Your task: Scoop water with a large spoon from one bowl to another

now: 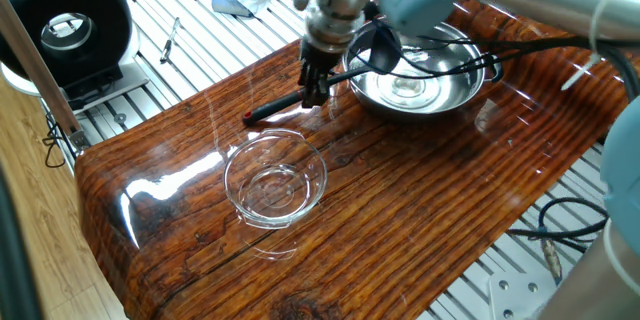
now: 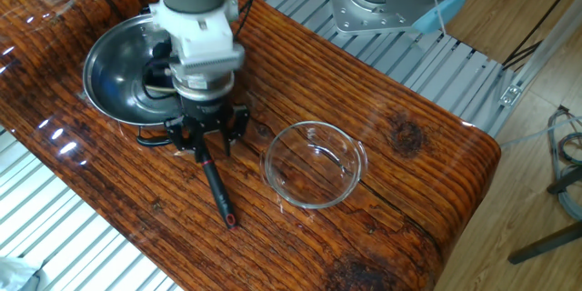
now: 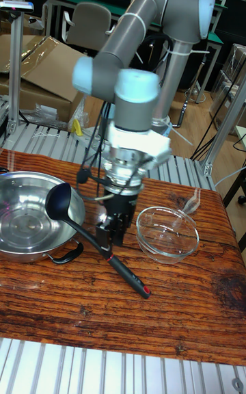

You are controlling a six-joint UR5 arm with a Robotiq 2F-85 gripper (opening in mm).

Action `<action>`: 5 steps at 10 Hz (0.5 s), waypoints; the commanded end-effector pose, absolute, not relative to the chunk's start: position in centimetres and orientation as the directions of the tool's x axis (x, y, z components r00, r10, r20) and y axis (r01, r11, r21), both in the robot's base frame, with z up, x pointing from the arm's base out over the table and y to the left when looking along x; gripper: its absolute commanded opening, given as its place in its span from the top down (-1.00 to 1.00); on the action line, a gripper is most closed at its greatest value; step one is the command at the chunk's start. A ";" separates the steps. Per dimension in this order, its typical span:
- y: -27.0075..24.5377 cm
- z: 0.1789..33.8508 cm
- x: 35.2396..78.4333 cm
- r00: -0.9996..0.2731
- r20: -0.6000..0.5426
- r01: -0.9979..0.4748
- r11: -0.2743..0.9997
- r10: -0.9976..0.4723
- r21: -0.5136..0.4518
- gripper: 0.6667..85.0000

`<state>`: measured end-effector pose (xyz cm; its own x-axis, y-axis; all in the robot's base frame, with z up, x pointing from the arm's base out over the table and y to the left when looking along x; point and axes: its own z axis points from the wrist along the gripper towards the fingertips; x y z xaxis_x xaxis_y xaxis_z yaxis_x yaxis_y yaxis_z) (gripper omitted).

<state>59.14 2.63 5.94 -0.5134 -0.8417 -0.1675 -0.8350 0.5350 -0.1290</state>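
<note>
From my remote station I read the gripper (image 3: 113,228) as pointing straight down at the wooden table (image 1: 420,210), positioned over the handle of the large spoon (image 3: 102,244). In the tall fixed view the dark fingers (image 3: 104,231) sit at the handle about midway along its length, one on each side. I cannot tell whether the jaws are clamped on the handle or merely straddle it; no view resolves the contact.

The large spoon lies at a slant. Its round black cup (image 3: 59,201) is raised over the rim of the steel bowl (image 3: 24,247), on the side nearest the gripper. Its handle runs down and away from that bowl, and the red-marked tip (image 2: 229,221) lies close to the table surface between the two bowls, toward the table's edge.

The steel bowl stands at one end of the table with a black side handle (image 3: 67,255) facing the tall fixed camera. Water (image 1: 410,85) shows only as glints at the bottom of this bowl.

The glass bowl (image 1: 275,177) stands upright on the table, apart from the steel bowl and just beside the spoon's tip without touching it. I cannot confirm any water inside it.

Black cables hang along the arm above the table.
</note>
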 end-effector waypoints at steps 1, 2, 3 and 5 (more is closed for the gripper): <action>3.6 6.3 59.8 -0.530 -0.106 -0.829 0.541 -0.841 -0.144 -0.19; 3.1 6.1 60.2 -0.523 -0.079 -0.834 0.528 -0.849 -0.161 -0.19; 3.1 5.7 60.8 -0.518 -0.074 -0.835 0.523 -0.852 -0.169 -0.19; 3.1 5.4 61.9 -0.504 -0.050 -0.844 0.504 -0.862 -0.183 -0.19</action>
<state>60.61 2.97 5.61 -0.5102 -0.8564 -0.0794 -0.8404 0.5160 -0.1655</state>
